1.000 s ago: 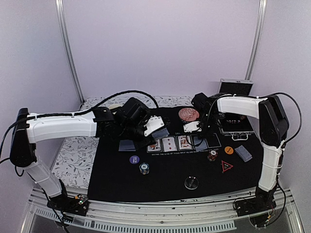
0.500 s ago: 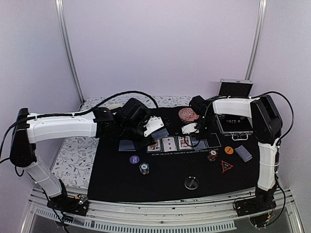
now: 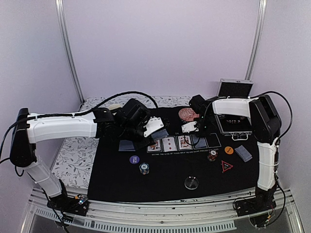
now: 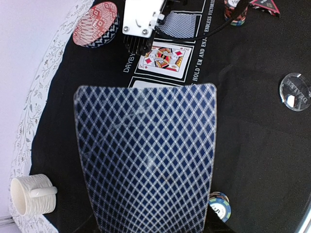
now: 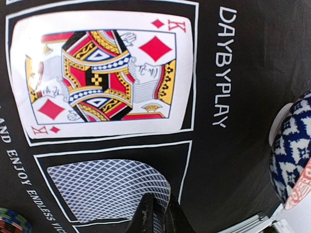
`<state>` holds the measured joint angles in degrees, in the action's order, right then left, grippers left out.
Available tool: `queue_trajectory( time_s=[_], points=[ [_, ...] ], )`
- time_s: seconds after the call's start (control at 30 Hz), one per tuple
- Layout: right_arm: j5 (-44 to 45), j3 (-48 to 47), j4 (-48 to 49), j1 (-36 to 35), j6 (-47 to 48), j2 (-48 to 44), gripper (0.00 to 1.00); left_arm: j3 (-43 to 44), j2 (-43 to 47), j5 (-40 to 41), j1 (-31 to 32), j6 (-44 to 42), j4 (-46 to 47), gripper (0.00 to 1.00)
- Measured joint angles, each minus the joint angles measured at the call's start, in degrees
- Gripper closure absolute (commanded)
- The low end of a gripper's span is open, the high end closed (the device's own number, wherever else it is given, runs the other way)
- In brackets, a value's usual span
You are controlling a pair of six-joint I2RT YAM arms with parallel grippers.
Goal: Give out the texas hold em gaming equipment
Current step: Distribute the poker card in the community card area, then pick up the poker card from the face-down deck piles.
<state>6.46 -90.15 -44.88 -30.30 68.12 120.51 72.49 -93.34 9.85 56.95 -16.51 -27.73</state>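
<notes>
Deck of cards, blue lattice back showing, is clamped by its long sides in the left claw point(image 3: 156, 128), above the black mat point(image 3: 165, 172). The right claw point(image 5: 156, 213) has its tips close together at the edge of 1 face-down card point(image 5: 107, 187) beside the king of diamonds point(image 5: 104, 73); I cannot tell whether it grips. The cards look light, thin, slick and bendy, so pinch an edge gently.

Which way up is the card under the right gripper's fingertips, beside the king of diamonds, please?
Face down: the card shows its blue lattice back, unlike the face-up king of diamonds.
</notes>
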Motion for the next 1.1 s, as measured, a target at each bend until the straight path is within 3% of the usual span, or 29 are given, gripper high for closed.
queue_trajectory(
  time_s=[0.2, 0.43, 0.47, 0.53, 0.57, 0.6, 0.9, 1.0, 1.1],
  points=[
    [0.79, 1.79, 2.32, -0.02, 0.83, 0.00, 0.60, -0.07, 0.00, 0.07, 0.02, -0.02, -0.02, 0.56],
    [2.14, 4.61, 5.11, -0.20, 0.87, -1.53, 0.53, -0.13, 0.00, 0.07, 0.00, -0.02, 0.00, 0.57],
    [2.47, 5.09, 5.62, -0.24, 0.79, -2.12, 0.32, -0.13, 0.00, 0.07, 0.00, -0.02, -0.02, 0.57],
    [3.06, 6.19, 6.91, -0.37, 0.22, -3.89, 0.25, -0.15, 0.00, 0.09, 0.00, -0.04, 0.00, 0.56],
    [3.30, 6.80, 7.82, -0.44, 0.20, -5.16, 0.08, -0.15, 0.02, 0.09, 0.00, -0.04, -0.02, 0.56],
    [3.45, 7.41, 8.63, -0.48, 0.04, -6.36, 0.00, -0.15, 0.04, 0.11, 0.00, -0.07, 0.00, 0.57],
    [3.28, 18.43, 25.66, -0.83, -4.50, -26.97, 0.01, -0.28, 1.14, 0.55, 0.02, -0.66, 0.11, 0.56],
    [1.07, 19.74, 32.87, -0.81, -14.01, -33.16, 0.01, -0.28, 1.38, 0.96, 0.02, -0.79, 0.46, 0.56],
    [-5.29, 19.63, 38.38, -0.50, -30.64, -39.41, 0.01, -0.28, 1.53, 1.18, 0.02, -0.87, 0.55, 0.56]
  ],
)
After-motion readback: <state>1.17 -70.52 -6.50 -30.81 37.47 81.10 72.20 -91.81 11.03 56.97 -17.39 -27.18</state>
